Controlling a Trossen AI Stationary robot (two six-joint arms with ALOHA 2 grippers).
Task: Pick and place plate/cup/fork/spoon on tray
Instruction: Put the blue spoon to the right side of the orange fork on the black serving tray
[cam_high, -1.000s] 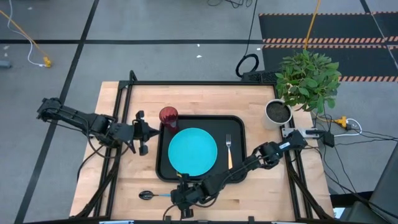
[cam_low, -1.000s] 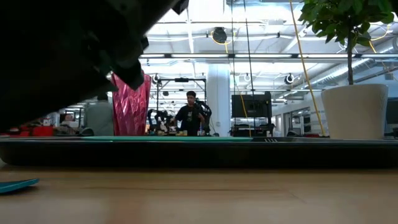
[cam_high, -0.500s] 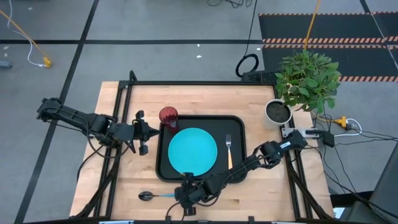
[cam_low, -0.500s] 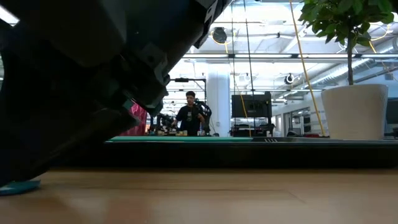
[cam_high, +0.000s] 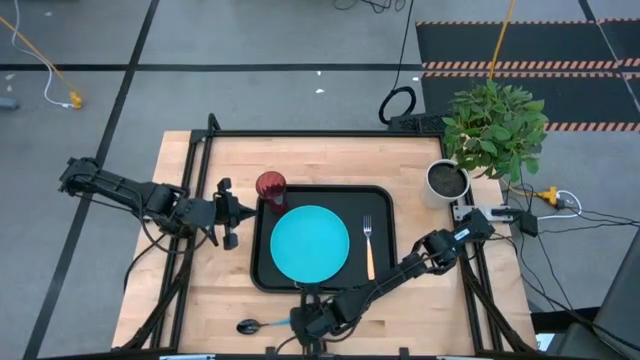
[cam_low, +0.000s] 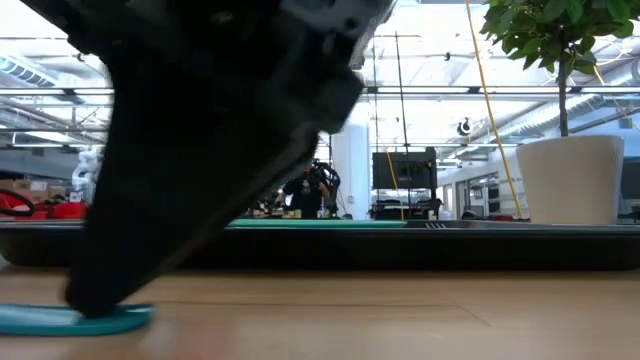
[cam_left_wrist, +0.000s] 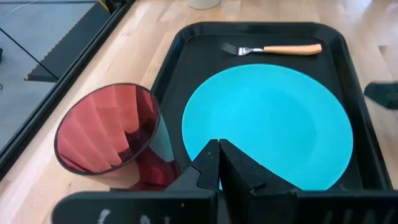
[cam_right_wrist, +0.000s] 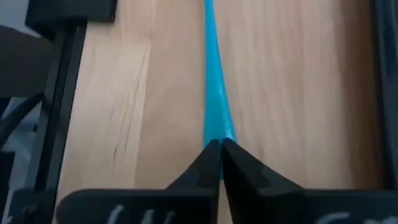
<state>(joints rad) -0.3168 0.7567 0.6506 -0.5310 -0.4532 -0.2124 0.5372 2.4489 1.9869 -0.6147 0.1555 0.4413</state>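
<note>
The black tray (cam_high: 385, 215) holds the turquoise plate (cam_high: 310, 243) and the orange-handled fork (cam_high: 369, 248). The dark red cup (cam_high: 271, 187) stands upright at the tray's far left corner. It also shows in the left wrist view (cam_left_wrist: 109, 137). The spoon (cam_high: 262, 325) lies on the wood near the table's near edge, bowl toward the left. My right gripper (cam_high: 302, 322) is shut and rests on the spoon's light blue handle. My left gripper (cam_high: 232, 213) is shut and empty, left of the tray, near the cup. My right gripper presses on the free end of the spoon's light blue handle (cam_right_wrist: 215, 121) with its two shut fingers. The fingers come from the table's right, slanting down, and lie along the handle. In the low view the handle (cam_low: 120, 320) lies flat on the table under the fingertips.
A white pot with a green plant (cam_high: 447, 180) stands at the far right of the table and shows in the low view (cam_low: 570, 180). Black frame rails (cam_high: 200, 170) run along the table's sides. The near edge is close to the spoon. A person stands in the room beyond.
My right gripper has gone down and to the right, and it now stands on the handle's end. The spoon has slid along the table the same way, with its bowl still pointing left.
</note>
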